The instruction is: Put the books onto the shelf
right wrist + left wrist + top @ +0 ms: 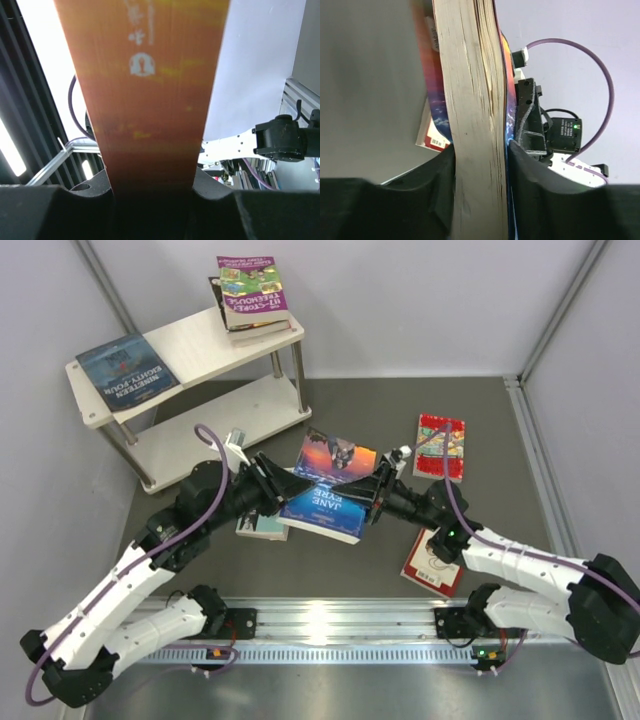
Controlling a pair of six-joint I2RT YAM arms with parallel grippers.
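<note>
here, dark grey table (360,410), white walls (420,300); l gripper (290,483) & r gripper (372,485) tight on sunset book (335,455)

A robotics lab test cell: plain white panel walls (420,310) box in the dark grey matte tabletop (495,430) ahead of the left gripper (287,486) and right gripper (377,489), and behind both runs a ribbed silver aluminium mounting rail (340,622).

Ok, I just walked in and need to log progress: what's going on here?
Both arms hold one sunset-cover book above the table: the left arm's fingers clamp its page edge, the right arm's fingers its spine. The shelf already carries a few books; others lie on the table.
</note>
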